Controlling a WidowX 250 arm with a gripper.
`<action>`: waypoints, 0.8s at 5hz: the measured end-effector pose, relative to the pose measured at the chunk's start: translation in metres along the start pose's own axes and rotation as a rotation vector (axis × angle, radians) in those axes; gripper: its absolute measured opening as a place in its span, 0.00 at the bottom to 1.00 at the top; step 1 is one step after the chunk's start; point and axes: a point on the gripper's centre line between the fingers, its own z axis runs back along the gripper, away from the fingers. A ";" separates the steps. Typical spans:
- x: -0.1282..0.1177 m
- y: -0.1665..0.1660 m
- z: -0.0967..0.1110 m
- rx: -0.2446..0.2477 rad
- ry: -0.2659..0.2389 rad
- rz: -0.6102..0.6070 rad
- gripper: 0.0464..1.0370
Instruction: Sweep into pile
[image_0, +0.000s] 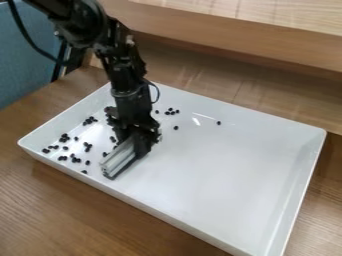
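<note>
Hand (137, 140) beside scattered black bits (65, 136)

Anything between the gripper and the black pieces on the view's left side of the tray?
Only the pale tool under the gripper. Beyond it, I see no obstacle before the black pieces; they lie scattered on the tray's open floor.

We see a brown, wood-grained table (60, 215) across the near side. Along the far side we find a paler wooden ledge (234, 35), and at far left, a blue, dark-edged panel (25, 70).
</note>
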 end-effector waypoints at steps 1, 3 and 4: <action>0.007 0.006 0.002 -0.004 -0.014 -0.030 0.36; 0.045 0.028 -0.001 0.039 0.010 -0.062 0.36; 0.060 0.035 -0.001 0.056 0.019 -0.070 0.36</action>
